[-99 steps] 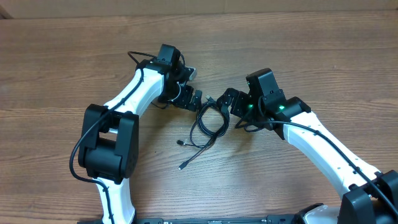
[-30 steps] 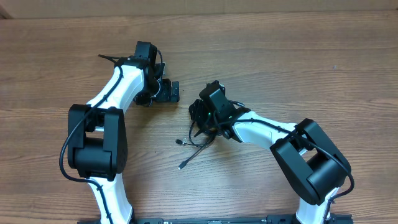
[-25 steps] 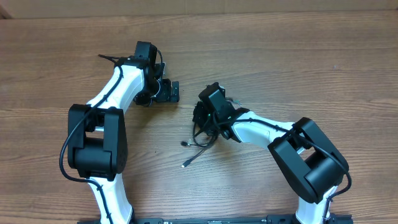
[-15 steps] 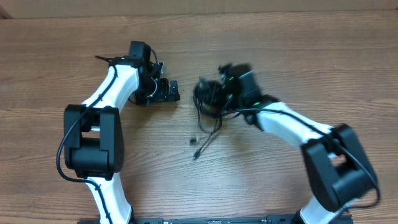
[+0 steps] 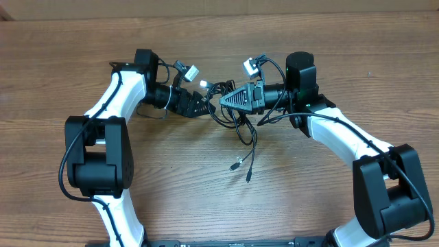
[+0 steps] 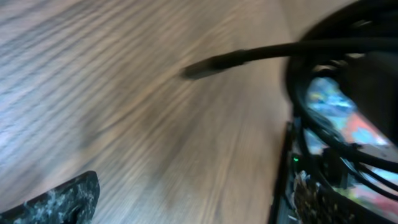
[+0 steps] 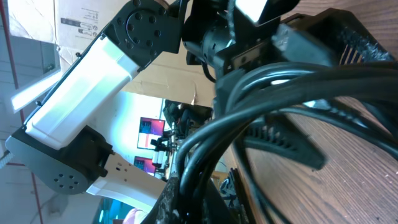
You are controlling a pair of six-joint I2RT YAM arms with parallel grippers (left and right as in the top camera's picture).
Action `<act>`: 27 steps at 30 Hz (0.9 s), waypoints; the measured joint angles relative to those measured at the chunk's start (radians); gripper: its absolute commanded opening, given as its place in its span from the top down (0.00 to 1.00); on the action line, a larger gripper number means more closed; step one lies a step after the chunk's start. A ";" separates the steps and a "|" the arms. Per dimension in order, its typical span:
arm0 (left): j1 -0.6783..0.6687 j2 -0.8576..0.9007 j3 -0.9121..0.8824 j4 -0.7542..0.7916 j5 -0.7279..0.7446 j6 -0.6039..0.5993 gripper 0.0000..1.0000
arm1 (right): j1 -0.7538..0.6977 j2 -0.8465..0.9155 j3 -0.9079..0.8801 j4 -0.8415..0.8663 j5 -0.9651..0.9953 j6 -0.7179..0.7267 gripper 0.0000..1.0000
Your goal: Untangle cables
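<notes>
Trailing cables (image 5: 233, 118), plugs (image 5: 235, 165) toward near edge

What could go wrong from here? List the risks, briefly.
1. The right fingers are shut on several strands of the cables at once, so pulling could tighten the tangle instead of freeing it.
2. The open left fingers sit very close to the right ones, and reaching in could knock them together.
3. Two loose plugs trail from the bundle and may catch in a loop if dragged.
</notes>
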 measured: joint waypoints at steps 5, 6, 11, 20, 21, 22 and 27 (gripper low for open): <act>0.000 0.000 0.000 -0.051 0.091 0.115 0.00 | 0.000 0.000 0.000 -0.009 0.008 0.005 0.71; 0.000 0.000 0.000 -0.051 0.104 0.127 0.01 | 0.000 0.000 0.000 -0.009 0.008 0.004 0.67; 0.000 0.000 0.000 -0.051 0.127 0.153 0.01 | 0.000 0.000 0.000 -0.010 0.011 0.004 0.56; 0.000 0.000 0.000 -0.051 0.142 0.156 0.01 | 0.023 0.000 0.000 -0.121 0.109 0.004 0.53; 0.000 0.000 0.000 -0.051 0.144 0.156 0.00 | 0.030 0.000 0.000 -0.122 0.121 0.003 0.53; 0.000 0.000 0.000 -0.052 0.145 0.156 0.00 | 0.041 0.000 0.000 -0.121 0.142 0.003 0.53; 0.000 0.000 0.000 -0.051 0.153 0.156 0.00 | 0.089 0.000 0.000 -0.122 0.228 0.002 0.54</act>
